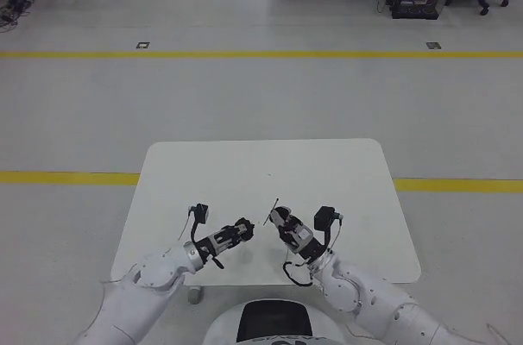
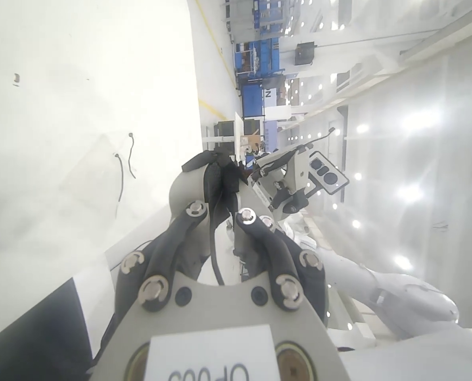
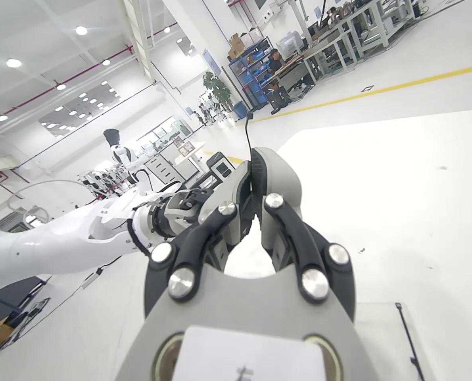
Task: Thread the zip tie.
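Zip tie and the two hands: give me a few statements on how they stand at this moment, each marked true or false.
1. The right hand is shut on a black zip tie whose head end sticks out past the fingertips. True.
2. The right hand touches the left hand. False: the top view shows a gap between them.
3. On the table lie spare zip ties. True.
4. The held zip tie is white. False: it is black.
5. Both hands are over the table's far edge. False: they are over the side nearest the robot.
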Action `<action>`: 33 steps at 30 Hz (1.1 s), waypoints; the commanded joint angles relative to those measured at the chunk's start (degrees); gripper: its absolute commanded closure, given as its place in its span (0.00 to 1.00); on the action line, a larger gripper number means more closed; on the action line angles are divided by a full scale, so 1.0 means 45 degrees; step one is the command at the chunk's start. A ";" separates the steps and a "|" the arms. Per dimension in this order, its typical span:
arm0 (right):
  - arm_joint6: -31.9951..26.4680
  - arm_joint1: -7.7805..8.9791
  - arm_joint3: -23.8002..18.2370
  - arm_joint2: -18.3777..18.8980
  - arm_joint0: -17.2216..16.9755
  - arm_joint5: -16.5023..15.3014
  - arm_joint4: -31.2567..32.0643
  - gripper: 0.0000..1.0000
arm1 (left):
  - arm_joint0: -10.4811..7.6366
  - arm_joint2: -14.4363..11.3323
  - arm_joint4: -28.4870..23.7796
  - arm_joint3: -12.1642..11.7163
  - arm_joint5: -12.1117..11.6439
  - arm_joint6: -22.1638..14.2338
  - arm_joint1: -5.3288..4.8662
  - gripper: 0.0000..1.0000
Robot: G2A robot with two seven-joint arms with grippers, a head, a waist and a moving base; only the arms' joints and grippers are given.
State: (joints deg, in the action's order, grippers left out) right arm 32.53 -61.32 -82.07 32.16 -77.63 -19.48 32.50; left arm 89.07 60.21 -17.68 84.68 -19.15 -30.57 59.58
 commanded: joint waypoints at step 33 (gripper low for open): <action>0.0140 -0.0605 0.0647 -0.0354 0.0364 0.0046 -0.0232 1.00 | 0.0215 0.0144 -0.0195 0.0181 -0.0073 0.0606 0.0055 1.00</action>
State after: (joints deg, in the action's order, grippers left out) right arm 33.28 -63.91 -79.31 30.43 -75.95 -19.12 31.44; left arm 90.04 60.86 -18.55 85.49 -19.48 -27.84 59.83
